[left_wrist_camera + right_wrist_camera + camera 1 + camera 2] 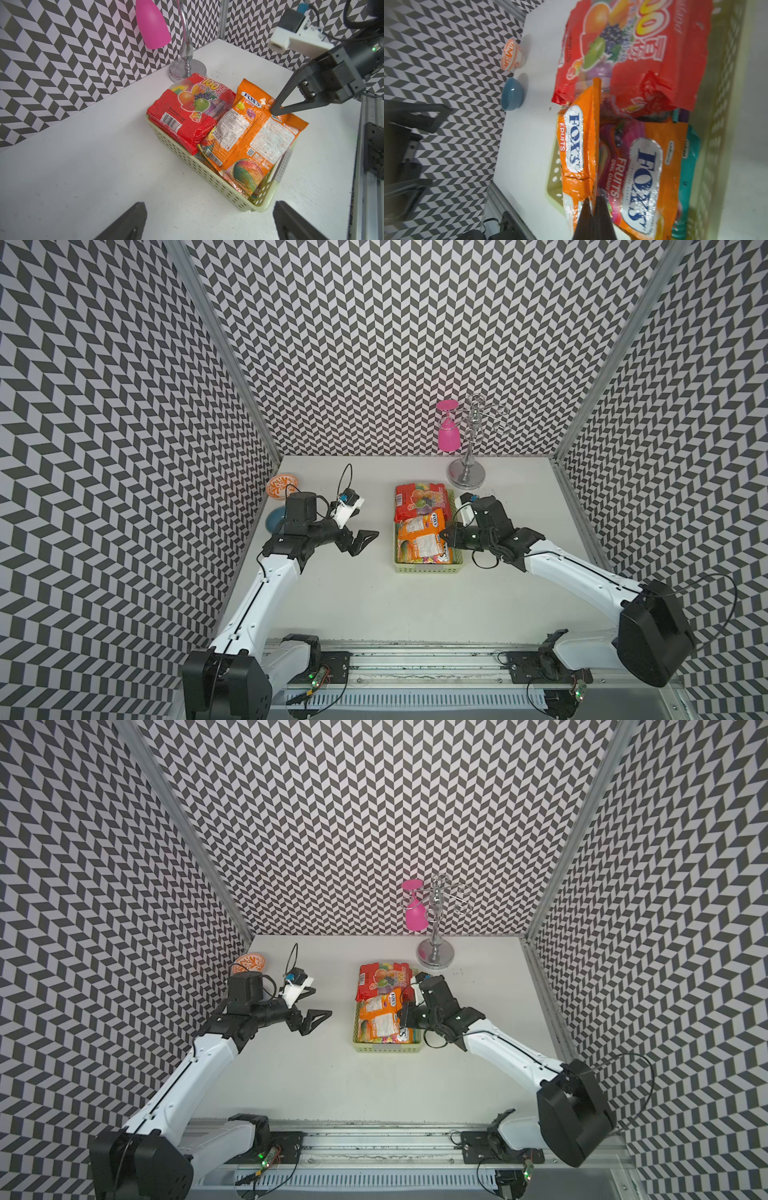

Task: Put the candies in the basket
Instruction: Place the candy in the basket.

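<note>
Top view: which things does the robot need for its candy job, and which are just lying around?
For the job: red candy bag, orange candy bag, pale green basket.

Just lying about: orange patterned bowl, blue bowl, pink glass, silver stand.

Enclosure has three walls: back wall (pixel 395 344), left wall (pixel 104 427), right wall (pixel 685 427), all in black-and-white chevron print. Aluminium corner posts at far left (pixel 222 348) and far right (pixel 619 348). White matte tabletop (pixel 374 597), a few dark specks. Aluminium rail (pixel 415 659) along the near edge, white slotted cable duct (pixel 415 699) nearer still. Light even, shadows soft.
</note>
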You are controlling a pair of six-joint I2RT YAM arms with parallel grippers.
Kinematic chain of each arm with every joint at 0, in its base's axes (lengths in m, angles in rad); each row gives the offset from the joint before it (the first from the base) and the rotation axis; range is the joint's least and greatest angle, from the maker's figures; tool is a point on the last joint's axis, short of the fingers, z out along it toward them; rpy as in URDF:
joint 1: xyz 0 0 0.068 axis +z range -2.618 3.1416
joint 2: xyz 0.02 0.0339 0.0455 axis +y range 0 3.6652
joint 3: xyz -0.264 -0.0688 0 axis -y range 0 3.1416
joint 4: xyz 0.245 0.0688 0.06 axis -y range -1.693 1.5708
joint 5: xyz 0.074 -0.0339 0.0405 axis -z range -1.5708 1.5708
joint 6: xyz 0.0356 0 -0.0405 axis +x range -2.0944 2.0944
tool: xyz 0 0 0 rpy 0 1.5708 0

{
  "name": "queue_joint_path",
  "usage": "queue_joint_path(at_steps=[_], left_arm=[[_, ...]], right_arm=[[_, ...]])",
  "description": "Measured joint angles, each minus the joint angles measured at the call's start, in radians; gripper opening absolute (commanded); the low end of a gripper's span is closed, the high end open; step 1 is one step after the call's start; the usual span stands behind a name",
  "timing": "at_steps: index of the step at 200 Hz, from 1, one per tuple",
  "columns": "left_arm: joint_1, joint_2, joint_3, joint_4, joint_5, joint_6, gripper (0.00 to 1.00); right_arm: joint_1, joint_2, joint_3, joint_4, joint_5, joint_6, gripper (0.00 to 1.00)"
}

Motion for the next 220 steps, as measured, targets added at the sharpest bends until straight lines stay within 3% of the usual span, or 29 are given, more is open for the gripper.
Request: queue_joint_path(at_steps=[67,107,119,179,220], left_arm=[[0.001,0.01,0.0,0.0,0.0,-0.003,0.99],[0.001,0.016,0.0,0.001,0.001,-0.003,0.99],[0.001,0.016,0.0,0.002,0.001,-0.003,0.99],[0.001,0.016,0.0,0.006,0.002,-0.006,0.99],[0.001,0.016,0.0,0.009,0.001,-0.011,0.99]], right_arm=[[-0.003,0.013,-0.063,-0.003,-0.013,-0.025,0.0],[-0.003,0.058,-0.019,-0.058,0.011,-0.076,0.3],[-0.003,0.06,0.008,-0.09,0.025,-0.097,0.34],[0.012,-0.006,0.158,-0.188,0.101,-0.171,0.37],[0.076,0.054,0.164,-0.163,0.077,-0.178,0.36]])
